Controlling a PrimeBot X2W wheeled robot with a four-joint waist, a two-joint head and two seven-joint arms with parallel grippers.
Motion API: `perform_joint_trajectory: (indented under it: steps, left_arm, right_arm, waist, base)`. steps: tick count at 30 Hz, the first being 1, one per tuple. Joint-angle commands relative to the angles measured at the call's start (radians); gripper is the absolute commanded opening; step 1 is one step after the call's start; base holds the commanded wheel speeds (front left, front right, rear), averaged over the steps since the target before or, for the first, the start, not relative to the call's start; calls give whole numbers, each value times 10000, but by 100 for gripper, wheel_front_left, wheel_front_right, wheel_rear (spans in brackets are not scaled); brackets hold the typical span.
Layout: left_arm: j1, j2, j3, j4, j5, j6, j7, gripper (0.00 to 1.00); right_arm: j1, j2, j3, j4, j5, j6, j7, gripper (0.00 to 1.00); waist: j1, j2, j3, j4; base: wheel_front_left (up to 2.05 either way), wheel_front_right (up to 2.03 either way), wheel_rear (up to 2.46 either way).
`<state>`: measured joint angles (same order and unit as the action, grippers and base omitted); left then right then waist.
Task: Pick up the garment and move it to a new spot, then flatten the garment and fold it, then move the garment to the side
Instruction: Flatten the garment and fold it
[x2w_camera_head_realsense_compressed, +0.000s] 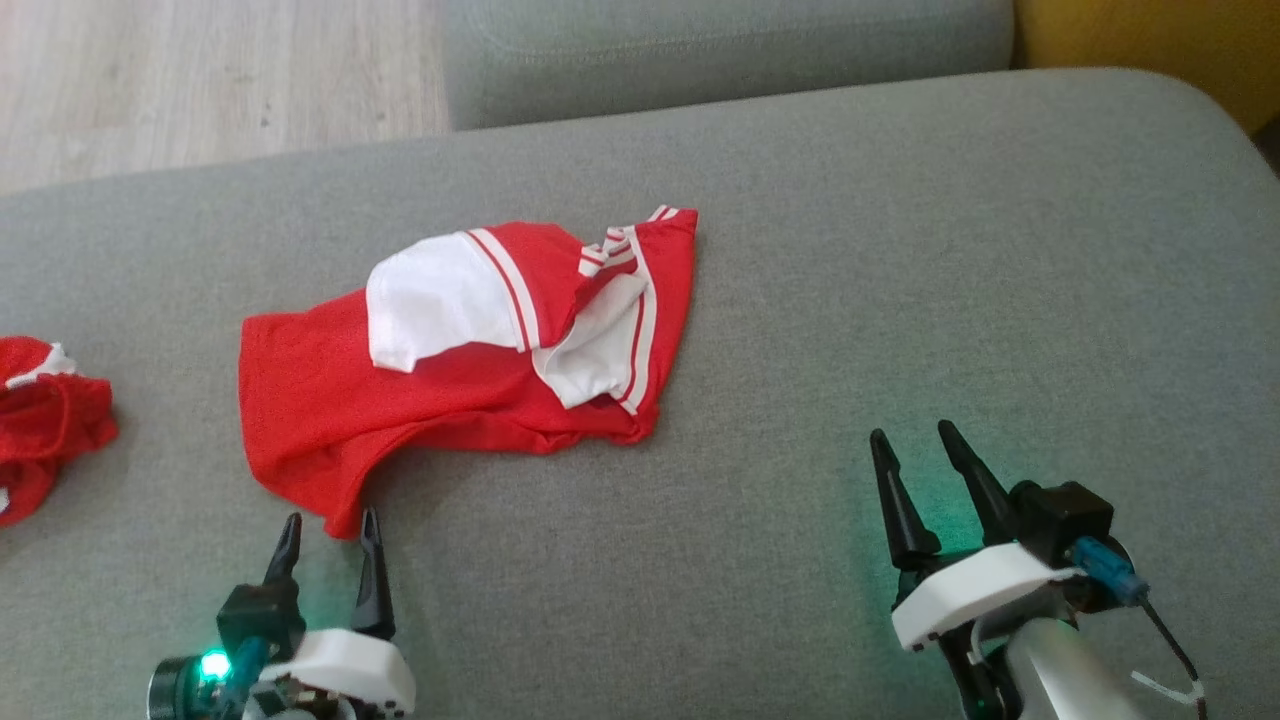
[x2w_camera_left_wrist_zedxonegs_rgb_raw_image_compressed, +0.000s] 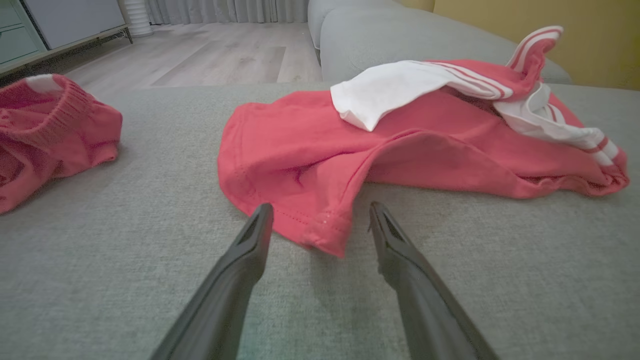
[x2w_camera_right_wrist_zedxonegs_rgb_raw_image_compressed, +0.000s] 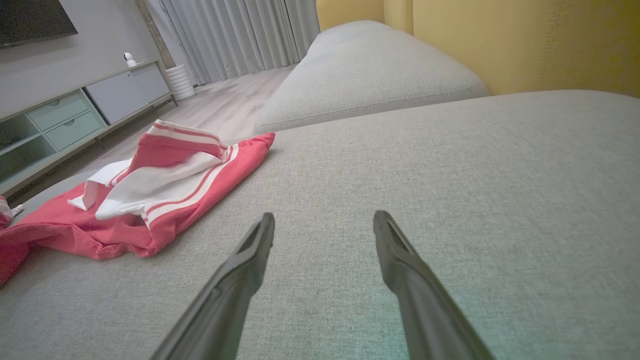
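— How far along?
— Nothing's folded: the garment (x2w_camera_head_realsense_compressed: 440, 390) lies crumpled nearer the left edge of the sofa cushion (x2w_camera_head_realsense_compressed: 900, 250). The left pincer (x2w_camera_head_realsense_compressed: 330, 516), wide and empty, straddles its near corner, perhaps touching; the right pincer (x2w_camera_head_realsense_compressed: 911, 431), wide and empty, sits well apart.

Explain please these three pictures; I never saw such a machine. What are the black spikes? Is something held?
A two-armed robot. One picture looks down from its head; the others look from each wrist along that arm's fingers, the black spikes. The left gripper and right gripper are both open and hold nothing. On the grey sofa cushion lies a crumpled red and white garment, its near corner between the left fingertips. Another red garment lies further left.
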<state>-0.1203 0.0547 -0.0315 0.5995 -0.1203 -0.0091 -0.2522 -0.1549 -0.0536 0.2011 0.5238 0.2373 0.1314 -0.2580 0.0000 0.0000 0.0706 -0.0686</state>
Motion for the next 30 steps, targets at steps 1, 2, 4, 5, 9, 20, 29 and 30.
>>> perform_joint_trajectory:
  steps: [1, 2, 4, 5, 9, 20, 29, 30]
  left_arm:
    - [-539, 61, 288, -195, 76, 40, -95, 100]
    - [-581, 54, 284, -136, 105, 37, -95, 100]
    - [-670, 40, 285, -104, 150, 39, -95, 100]
    - [-701, 32, 286, -100, 170, 49, -95, 100]
    - [-840, 14, 272, 70, 271, 32, -95, 20]
    - [-672, 232, 124, -502, 1048, 644, -95, 0]
    - [-214, 223, 212, -319, 944, 1143, -95, 100]
    - [-203, 187, 164, -298, 914, 1135, -95, 100]
  right_arm:
    - [-407, 33, 254, -262, -53, -7, -38, 100]
    - [-437, 33, 252, -260, -70, -7, -38, 100]
    - [-491, 33, 234, -271, -94, -7, -38, 100]
    - [-512, 33, 222, -275, -110, -7, -38, 100]
    - [-598, 33, 174, -294, -159, -7, -38, 100]
    - [-430, 30, -206, -277, -116, -7, -38, 100]
    - [-621, 32, 385, -285, 142, -7, -38, 100]
    - [-694, 32, 479, -302, 132, -7, -38, 100]
  waist:
    - [0, 0, 157, -4]
    - [0, 0, 217, -12]
    - [0, 0, 325, -21]
    - [0, 0, 376, -27]
    - [0, 0, 564, -19]
    - [0, 0, 442, 762]
    - [0, 0, 413, 1437]
    - [0, 0, 436, 1524]
  base:
    - [0, 0, 0]
    - [0, 0, 0]
    - [0, 0, 0]
    - [0, 0, 0]
    - [0, 0, 0]
    - [0, 0, 0]
    - [0, 0, 0]
    - [0, 0, 0]
